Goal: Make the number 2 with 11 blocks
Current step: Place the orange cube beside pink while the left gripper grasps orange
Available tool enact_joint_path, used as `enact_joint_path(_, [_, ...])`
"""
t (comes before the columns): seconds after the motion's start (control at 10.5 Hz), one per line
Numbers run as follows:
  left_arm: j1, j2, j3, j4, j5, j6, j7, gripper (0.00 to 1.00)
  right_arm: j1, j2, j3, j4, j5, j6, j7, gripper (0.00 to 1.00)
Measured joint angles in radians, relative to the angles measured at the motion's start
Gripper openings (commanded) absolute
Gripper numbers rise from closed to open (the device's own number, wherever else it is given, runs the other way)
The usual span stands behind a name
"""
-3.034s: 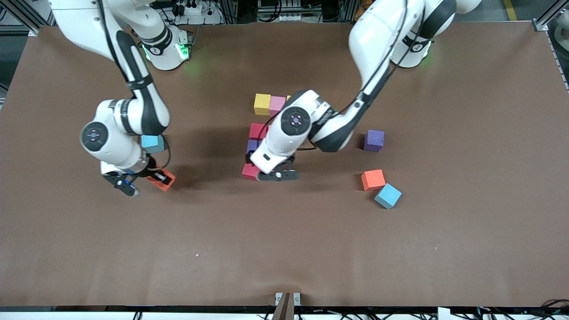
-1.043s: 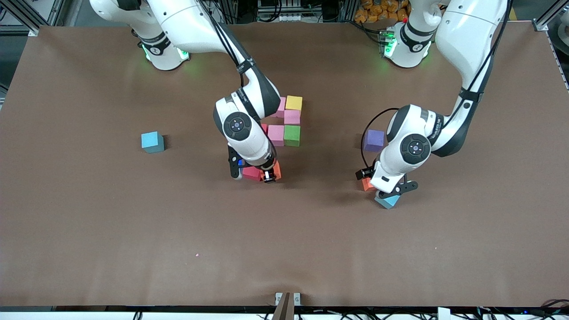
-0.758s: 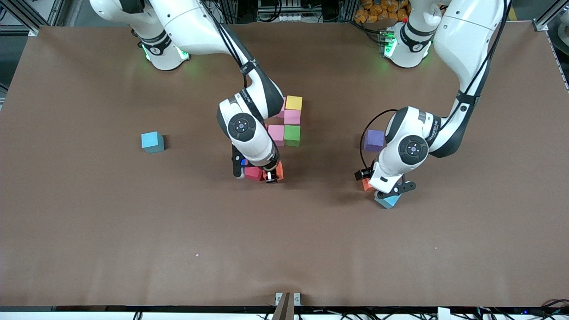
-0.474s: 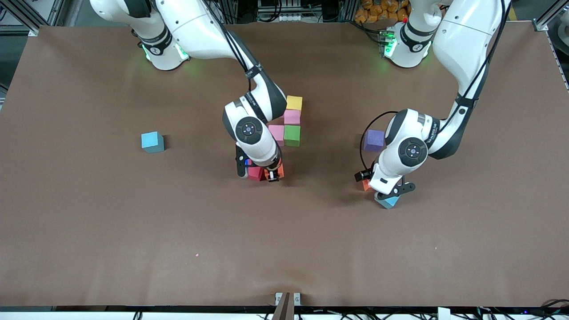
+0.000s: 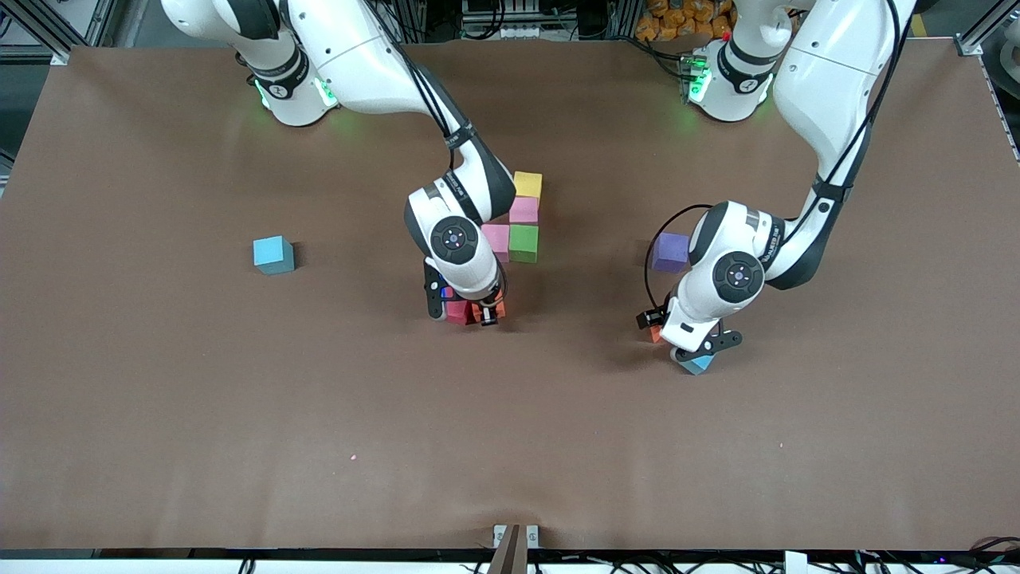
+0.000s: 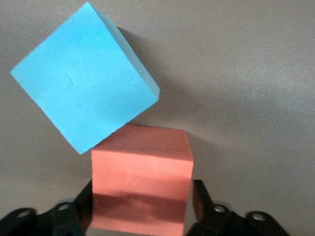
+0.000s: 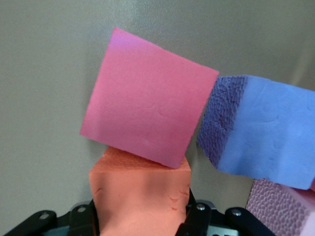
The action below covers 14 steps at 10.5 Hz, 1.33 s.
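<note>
Pressing against a red block (image 7: 147, 115), the orange block (image 7: 140, 201) (right end effector (image 7: 142, 216) clamped) abuts its edge.

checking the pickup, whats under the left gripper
An orange block sits between the left gripper fingers, touching a light-blue cube on the table. In the front view the arm covers most of both.
</note>
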Motion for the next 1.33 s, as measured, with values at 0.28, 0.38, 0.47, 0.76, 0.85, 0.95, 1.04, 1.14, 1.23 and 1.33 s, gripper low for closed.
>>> enact_joint_path(0.28, [0.000, 0.000, 0.000, 0.003, 0.001, 0.007, 0.001, 0.61, 0.000, 0.000, -0.002, -0.002, -0.006, -0.003, -0.005, 0.31])
enact_joint_path(0.38, [0.000, 0.000, 0.000, 0.007, 0.001, 0.008, 0.001, 0.60, 0.000, -0.001, -0.002, -0.002, -0.011, -0.003, -0.006, 0.31])
enact_joint_path(0.47, [0.000, 0.000, -0.001, 0.010, 0.001, 0.010, 0.001, 0.60, 0.000, -0.001, -0.002, -0.003, -0.016, -0.004, -0.006, 0.31])
enact_joint_path(0.76, [-0.001, -0.006, -0.007, 0.033, 0.001, 0.012, -0.012, 0.59, 0.000, -0.002, -0.003, -0.004, -0.019, -0.005, -0.006, 0.32])
enact_joint_path(0.85, [-0.003, -0.010, -0.011, 0.041, 0.001, 0.012, -0.028, 0.59, 0.000, -0.002, -0.003, -0.005, -0.019, -0.005, -0.006, 0.33])
enact_joint_path(0.95, [-0.006, -0.014, -0.014, 0.049, 0.001, 0.011, -0.042, 0.57, 0.000, -0.002, -0.003, -0.005, -0.019, -0.005, -0.006, 0.33])
enact_joint_path(1.04, [-0.009, -0.016, -0.017, 0.058, 0.001, 0.011, -0.056, 0.57, 0.000, -0.003, -0.003, -0.005, -0.019, -0.005, -0.006, 0.33])
enact_joint_path(1.14, [-0.011, -0.018, -0.019, 0.068, 0.001, 0.010, -0.081, 0.57, 0.000, -0.003, -0.003, -0.006, -0.019, -0.005, -0.006, 0.33])
enact_joint_path(1.23, [-0.018, -0.020, -0.021, 0.080, 0.001, 0.007, -0.124, 0.57, 0.000, -0.003, -0.003, -0.006, -0.020, -0.006, -0.006, 0.37])
enact_joint_path(1.33, [-0.035, -0.020, -0.022, 0.090, 0.001, 0.005, -0.179, 0.57, 0.000, -0.003, -0.003, -0.006, -0.020, -0.006, -0.006, 0.77])
